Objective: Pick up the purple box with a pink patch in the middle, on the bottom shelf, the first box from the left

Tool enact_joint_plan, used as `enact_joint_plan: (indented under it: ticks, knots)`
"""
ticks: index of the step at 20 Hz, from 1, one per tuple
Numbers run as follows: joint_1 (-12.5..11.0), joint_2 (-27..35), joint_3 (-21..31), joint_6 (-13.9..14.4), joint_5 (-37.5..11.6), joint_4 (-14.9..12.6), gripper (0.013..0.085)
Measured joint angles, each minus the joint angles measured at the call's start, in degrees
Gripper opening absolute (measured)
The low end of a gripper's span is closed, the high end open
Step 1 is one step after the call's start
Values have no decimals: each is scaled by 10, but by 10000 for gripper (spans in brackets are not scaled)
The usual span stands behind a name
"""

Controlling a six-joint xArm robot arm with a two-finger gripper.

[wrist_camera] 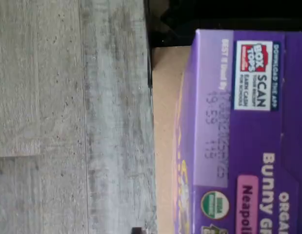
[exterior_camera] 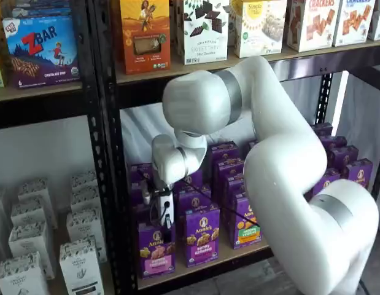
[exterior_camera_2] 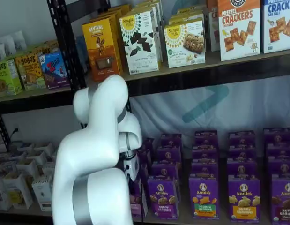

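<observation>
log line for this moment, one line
target: purple box | place: bottom shelf, upright | gripper: over box top | fingers: unclear | lifted: no

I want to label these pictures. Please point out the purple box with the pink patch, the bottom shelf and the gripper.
purple box [exterior_camera: 156,249], shelf view, front face.
bottom shelf [exterior_camera: 236,254], shelf view, bare front edge.
gripper [exterior_camera: 167,228], shelf view, black fingers.

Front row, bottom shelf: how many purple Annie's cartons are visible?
5, left to right: purple box with pink label, all-purple carton, green-and-orange carton, yellow-panel carton, dark-panel carton, cut off by the frame edge. More may sit beyond it.
</observation>
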Motion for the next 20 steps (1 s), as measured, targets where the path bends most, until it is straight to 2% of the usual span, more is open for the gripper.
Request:
enact_joint_plan:
  ticks: [2, 3, 4, 9, 14, 16, 19, 20]
  knots:
    - [1, 2, -3, 2, 3, -1, 650]
    - [1, 2, -5, 3, 4, -2, 650]
    - [1, 3, -6, 4, 6, -3, 610]
    - [3, 6, -11, 17, 10, -16, 610]
    - [4, 8, -14, 17, 12, -14, 610]
    - [5, 9, -13, 14, 10, -11, 530]
    - [5, 8, -12, 14, 7, -11, 490]
    - [5, 7, -11, 14, 7, -10, 450]
